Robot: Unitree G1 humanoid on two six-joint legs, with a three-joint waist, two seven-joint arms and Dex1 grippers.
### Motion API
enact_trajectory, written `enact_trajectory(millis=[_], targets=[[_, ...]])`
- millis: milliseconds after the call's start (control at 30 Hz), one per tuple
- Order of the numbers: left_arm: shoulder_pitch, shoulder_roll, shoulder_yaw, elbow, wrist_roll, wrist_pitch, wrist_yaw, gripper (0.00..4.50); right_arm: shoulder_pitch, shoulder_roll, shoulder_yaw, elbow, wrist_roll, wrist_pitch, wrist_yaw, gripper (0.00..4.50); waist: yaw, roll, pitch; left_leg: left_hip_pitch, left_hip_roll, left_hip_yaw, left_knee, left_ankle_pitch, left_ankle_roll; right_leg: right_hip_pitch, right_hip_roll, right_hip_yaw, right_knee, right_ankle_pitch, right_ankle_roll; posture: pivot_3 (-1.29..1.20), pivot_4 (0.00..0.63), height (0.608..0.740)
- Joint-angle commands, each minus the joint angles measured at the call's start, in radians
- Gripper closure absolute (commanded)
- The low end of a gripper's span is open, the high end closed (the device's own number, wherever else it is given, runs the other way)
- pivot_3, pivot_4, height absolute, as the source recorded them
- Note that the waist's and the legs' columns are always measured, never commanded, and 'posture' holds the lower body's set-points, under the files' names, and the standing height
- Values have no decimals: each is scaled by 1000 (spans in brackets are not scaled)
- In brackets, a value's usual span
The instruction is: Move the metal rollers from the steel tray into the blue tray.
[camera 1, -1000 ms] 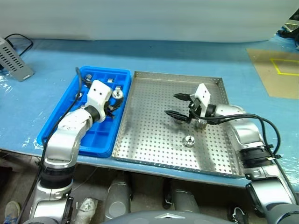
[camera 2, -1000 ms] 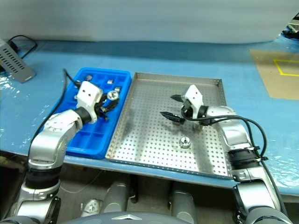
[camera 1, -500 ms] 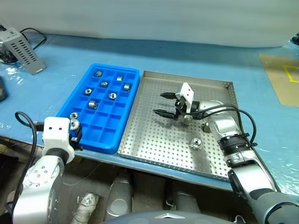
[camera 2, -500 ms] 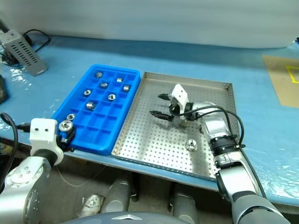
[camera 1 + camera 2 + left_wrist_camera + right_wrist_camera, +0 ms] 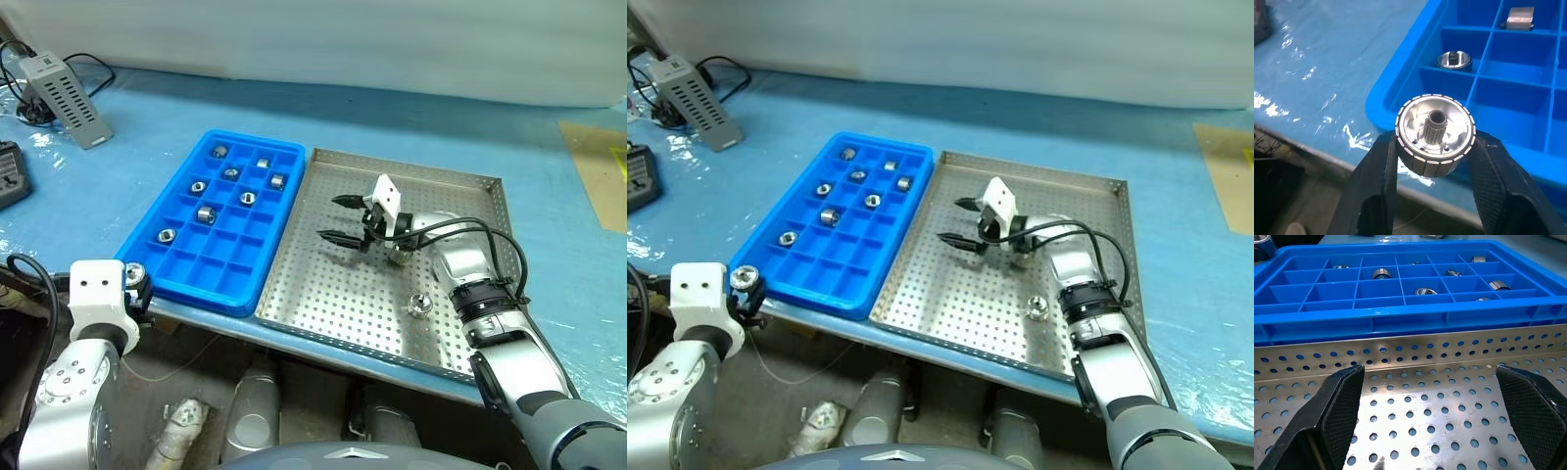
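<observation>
Rollers looked hard, slick and dense, best pinched across the ribbed rim, as the left fingers (image 5: 1435, 183) gripped one (image 5: 1435, 134) while the right fingers (image 5: 1435, 418) gaped empty.

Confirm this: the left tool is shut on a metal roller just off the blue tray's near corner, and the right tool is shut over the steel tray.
Not quite. The right tool is open, its fingers spread wide above the steel tray; the right wrist view shows it. The rest holds: the left tool is shut on a metal roller just off the blue tray's near corner.
</observation>
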Motion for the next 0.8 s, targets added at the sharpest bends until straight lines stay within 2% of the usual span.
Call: enact_trajectory(millis=[33,400,600,800], targets=[[-38,31,-26,11,-12,-77,-16,2801,21,-17,-33,-60,11,2,-12,0,0,0,0,0,0,0,0,0,0,0,0,0,0,0,0,368,150,740],[-80,36,-31,70,-35,-30,13,2801,59,-39,-47,-107,7,22,-49,0,-16,0,0,-1,1,0,-1,0,0,-2,1,0,0,2,-3,331,150,740],[-156,41,-61,105,-58,29,27,790,62,-48,-54,-118,8,29,-64,0,-16,0,0,-1,0,0,-1,0,0,-2,1,0,1,0,0,320,150,740],[-319,25,-128,121,-124,0,-1,790,96,-68,-84,-187,28,65,-100,0,-18,0,0,0,0,0,0,0,0,-1,1,1,1,0,0,245,150,740]])
